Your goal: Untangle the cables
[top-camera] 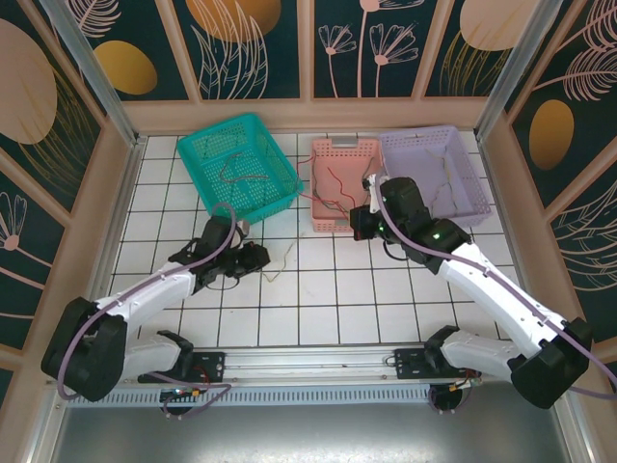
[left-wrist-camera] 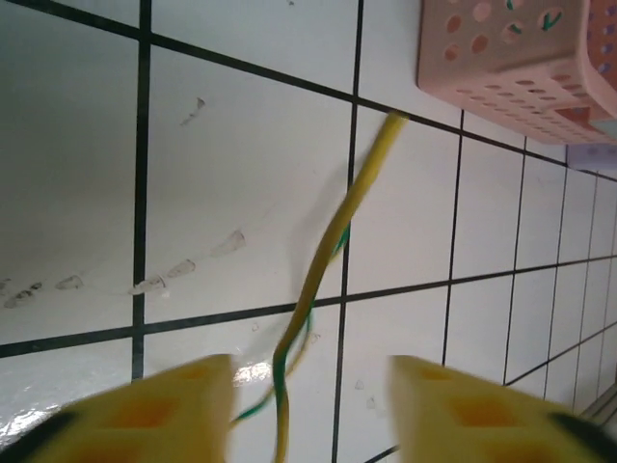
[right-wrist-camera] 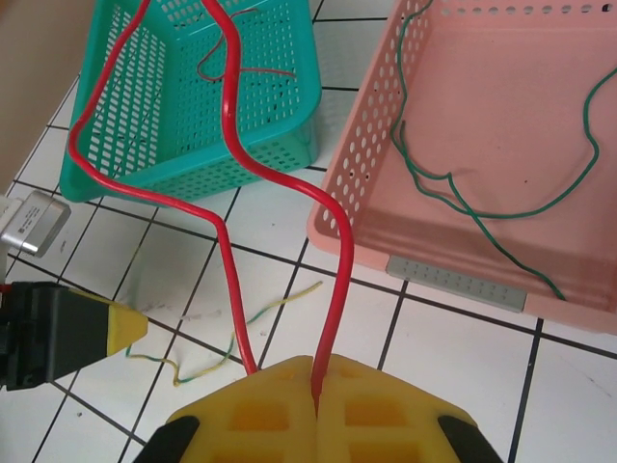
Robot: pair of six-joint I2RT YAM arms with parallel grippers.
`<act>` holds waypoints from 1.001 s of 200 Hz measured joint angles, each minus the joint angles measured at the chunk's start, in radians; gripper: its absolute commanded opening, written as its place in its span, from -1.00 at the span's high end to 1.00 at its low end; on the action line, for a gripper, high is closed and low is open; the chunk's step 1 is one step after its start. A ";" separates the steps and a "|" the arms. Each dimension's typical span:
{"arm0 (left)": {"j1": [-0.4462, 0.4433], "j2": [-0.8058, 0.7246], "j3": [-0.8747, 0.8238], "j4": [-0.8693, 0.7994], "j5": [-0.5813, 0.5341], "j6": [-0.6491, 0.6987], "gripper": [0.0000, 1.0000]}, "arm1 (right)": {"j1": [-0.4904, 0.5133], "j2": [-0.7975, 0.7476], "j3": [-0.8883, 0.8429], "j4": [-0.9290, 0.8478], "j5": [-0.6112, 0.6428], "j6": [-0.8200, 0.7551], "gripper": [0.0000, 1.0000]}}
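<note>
A thin yellow-and-green cable lies loose on the white tiles, and in the right wrist view the same cable curls across the floor. My left gripper hangs just above it, open, with the cable running between the fingers untouched. My right gripper is shut on a red cable, which loops up toward the teal basket. A green cable lies inside the pink basket. From above, the left gripper sits left of centre and the right gripper is at the pink basket's front.
Three baskets stand in a row at the back: teal basket, pink basket, lilac basket. The teal one holds a dark reddish cable. Walls enclose the tiled floor on three sides.
</note>
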 measured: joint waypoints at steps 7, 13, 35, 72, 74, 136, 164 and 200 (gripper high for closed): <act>0.000 -0.001 0.019 -0.017 -0.011 0.002 -0.38 | 0.007 0.001 0.000 0.000 0.002 -0.001 1.00; 0.000 -0.005 0.040 -0.035 -0.024 -0.002 -0.42 | 0.014 0.002 0.000 0.000 0.003 -0.004 1.00; 0.000 -0.047 0.145 -0.098 -0.081 -0.014 -0.52 | 0.052 0.013 0.000 -0.001 0.023 -0.027 1.00; 0.031 -0.049 0.406 -0.138 -0.110 -0.023 -0.57 | 0.124 0.041 0.003 -0.013 0.056 -0.086 1.00; 0.034 -0.045 0.417 -0.140 -0.110 -0.022 -0.57 | 0.128 0.042 0.003 -0.014 0.056 -0.092 1.00; 0.089 0.253 0.770 -0.382 -0.113 0.209 -0.54 | 0.200 0.046 0.031 -0.019 0.071 -0.181 1.00; 0.089 0.310 0.795 -0.488 -0.106 0.289 -0.44 | 0.200 0.047 0.034 -0.019 0.071 -0.201 1.00; 0.089 0.317 0.795 -0.512 -0.087 0.301 0.26 | 0.201 0.052 0.034 -0.018 0.071 -0.204 1.00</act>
